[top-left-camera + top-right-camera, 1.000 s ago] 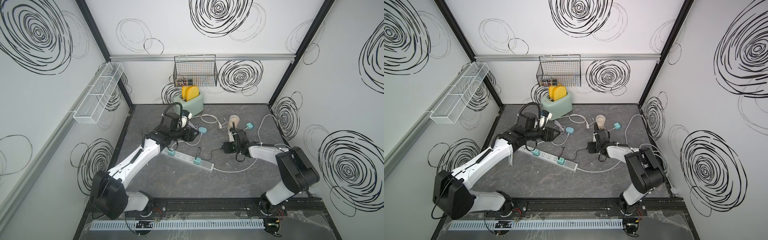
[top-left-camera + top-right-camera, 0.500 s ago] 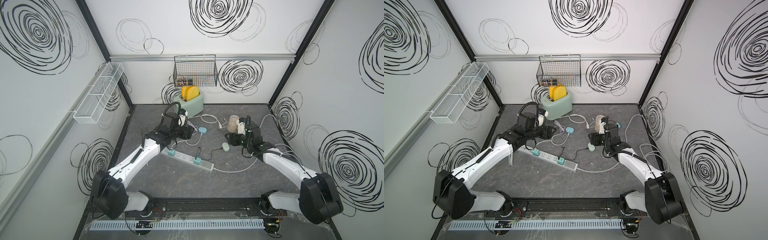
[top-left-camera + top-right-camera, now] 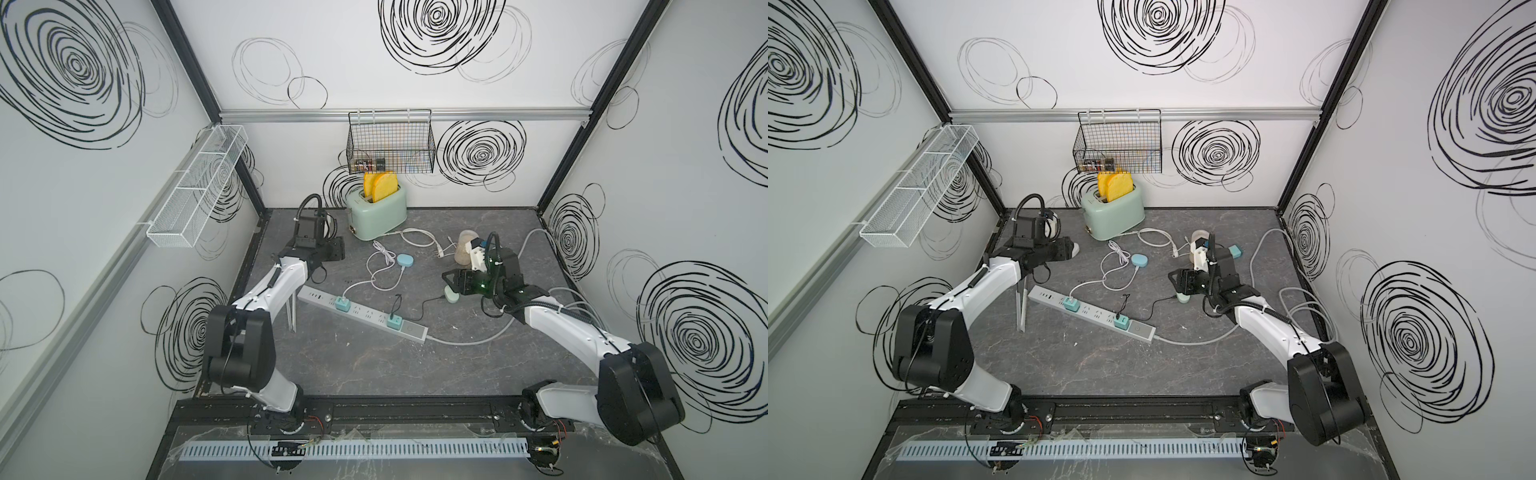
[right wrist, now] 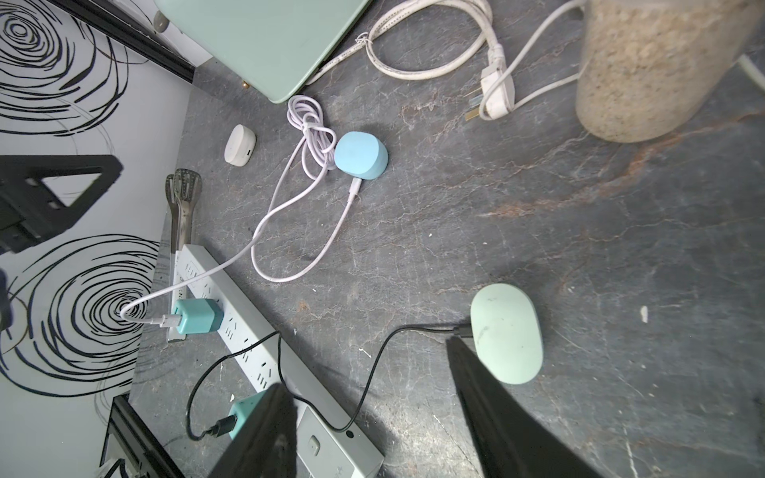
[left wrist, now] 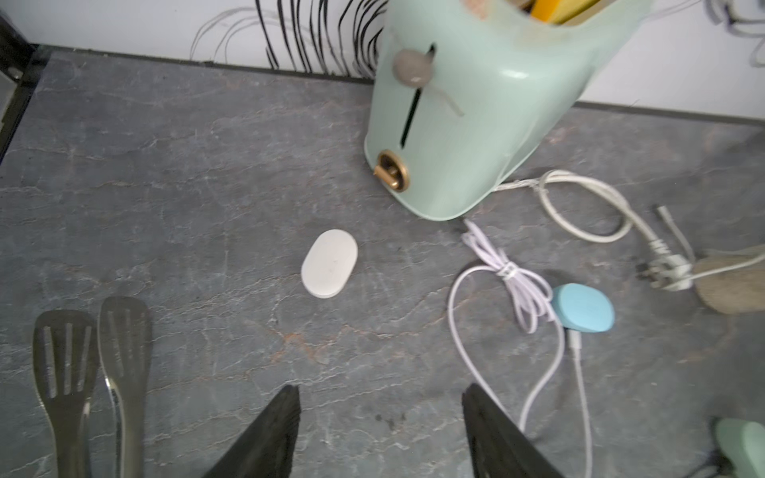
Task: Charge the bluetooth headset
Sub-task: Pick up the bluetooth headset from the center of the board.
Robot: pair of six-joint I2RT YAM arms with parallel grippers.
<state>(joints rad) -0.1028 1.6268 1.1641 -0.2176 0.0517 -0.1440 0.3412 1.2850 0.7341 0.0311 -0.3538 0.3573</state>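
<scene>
Both pairs of jaws are standing apart and holding nothing. The right gripper (image 4: 364,363) is hovering low over the table, one finger almost brushing the pale green earbud case (image 4: 507,333). The case is lying flat with the black cable (image 4: 422,329) meeting its end, though I cannot tell whether that plug is sitting fully home. The cable is running back to a teal adapter on the power strip (image 4: 242,325). The left gripper (image 5: 380,389) is pointing at a white case (image 5: 329,263), which is lying unplugged ahead of the jaws, near the toaster (image 5: 476,124). As I judge it, the right finger is sitting so close to the plug that a sideways pull-away risks catching the cable and dragging it out. The smooth white case is also likely to skid if one left finger reaches it first.
</scene>
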